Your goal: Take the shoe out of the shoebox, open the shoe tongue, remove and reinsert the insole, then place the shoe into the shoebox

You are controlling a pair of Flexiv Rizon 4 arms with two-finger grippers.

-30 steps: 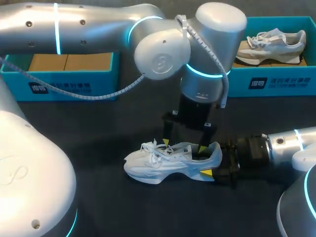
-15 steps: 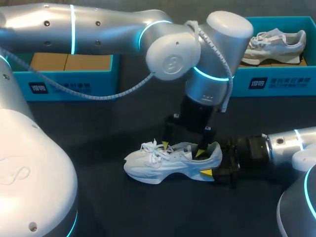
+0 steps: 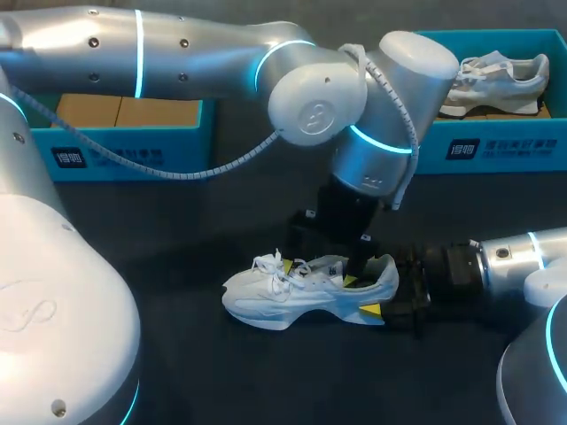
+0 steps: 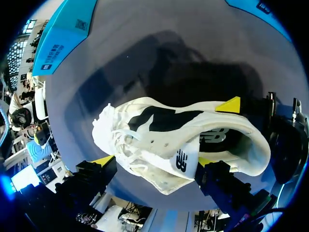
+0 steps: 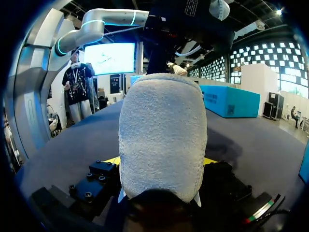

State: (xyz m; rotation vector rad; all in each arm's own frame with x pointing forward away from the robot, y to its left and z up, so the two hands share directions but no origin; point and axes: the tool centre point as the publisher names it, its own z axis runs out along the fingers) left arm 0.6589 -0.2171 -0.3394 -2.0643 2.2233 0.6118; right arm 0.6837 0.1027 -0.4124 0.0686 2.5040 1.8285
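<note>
Head view: the left gripper (image 3: 319,272) is in plain view, and its two yellow tips show at the white shoe (image 3: 292,299). The shoe stands on its sole on the dark table (image 3: 204,372). The fingers stand wide apart, one by the laces and one at the ankle opening. The right gripper (image 3: 376,288) is at the heel, its far finger hidden. Behind stand two blue boxes, the right box (image 3: 496,146) holding a second shoe (image 3: 496,75).

Left wrist view: the left gripper (image 4: 154,162) gapes wide and grips nothing. One tip is beside the laces and the other against the collar of the shoe (image 4: 145,147).

Right wrist view: the heel (image 5: 161,130) fills the view and hides most of the fingers. The right gripper (image 5: 161,162) clamps it from both sides.
</note>
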